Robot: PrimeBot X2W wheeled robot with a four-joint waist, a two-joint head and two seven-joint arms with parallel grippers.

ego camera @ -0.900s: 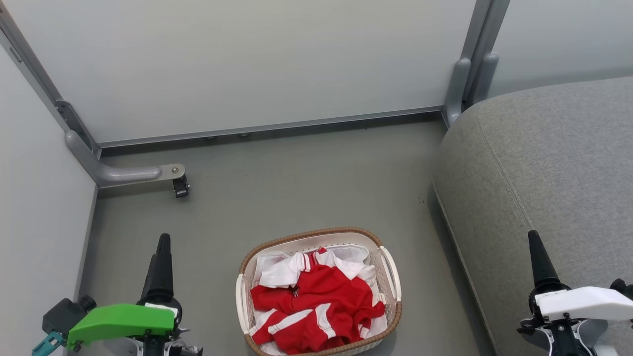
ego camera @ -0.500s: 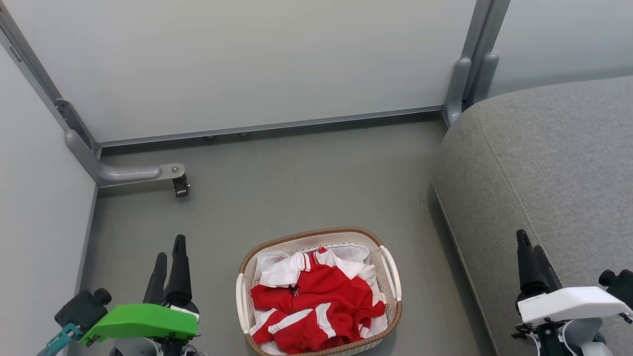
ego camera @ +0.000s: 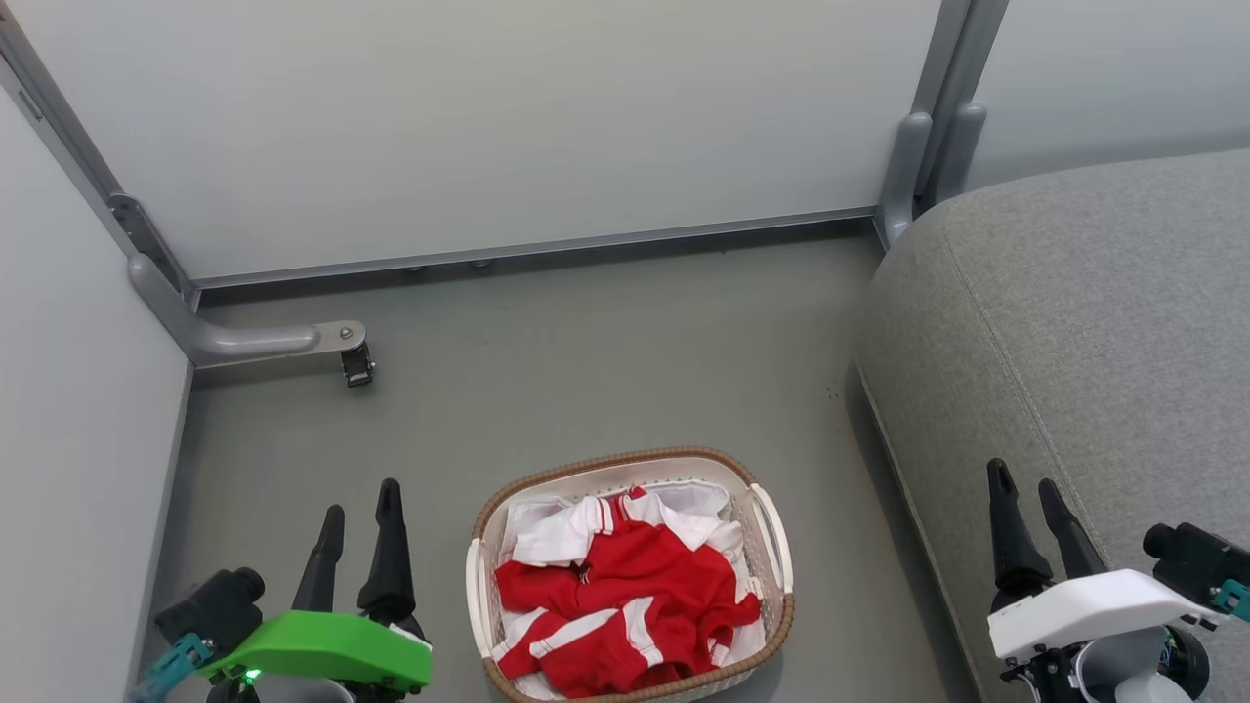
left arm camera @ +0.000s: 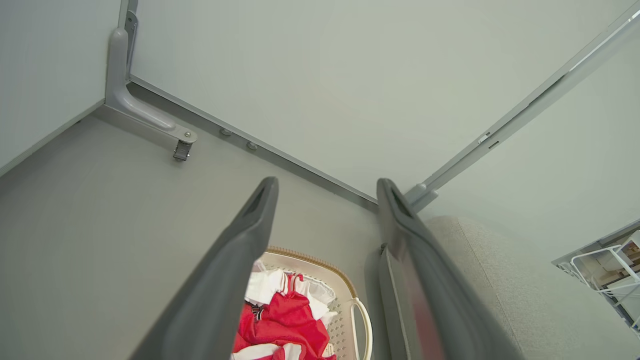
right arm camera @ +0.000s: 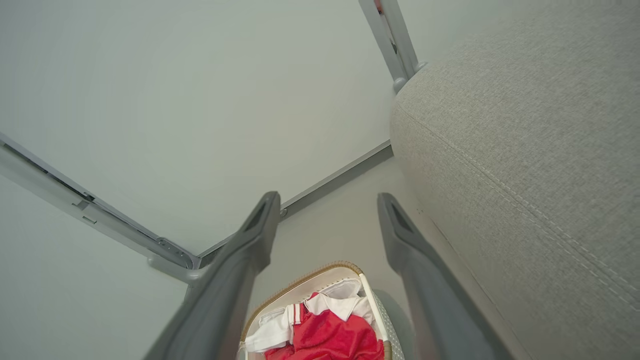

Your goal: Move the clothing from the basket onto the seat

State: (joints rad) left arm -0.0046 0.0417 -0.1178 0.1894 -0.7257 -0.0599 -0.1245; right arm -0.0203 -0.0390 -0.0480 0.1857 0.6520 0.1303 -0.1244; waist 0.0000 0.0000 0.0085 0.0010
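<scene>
Red white-striped clothing (ego camera: 625, 596) fills the cream perforated basket (ego camera: 610, 462) at bottom centre, between the left end effector (ego camera: 362, 498) and right end effector (ego camera: 1021, 474), both spread open

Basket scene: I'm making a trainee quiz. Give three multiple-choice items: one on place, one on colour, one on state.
1. Where does the basket stand? A on a table; B on the floor; C on a shelf.
2. The clothing is mostly: A blue; B red; C green.
3. The left pincer is: A shut on cloth; B shut, empty; C open.
Key: B, floor lies all around it, with the seat to its right; B, red with white stripes; C, it stands spread, holding nothing.
</scene>
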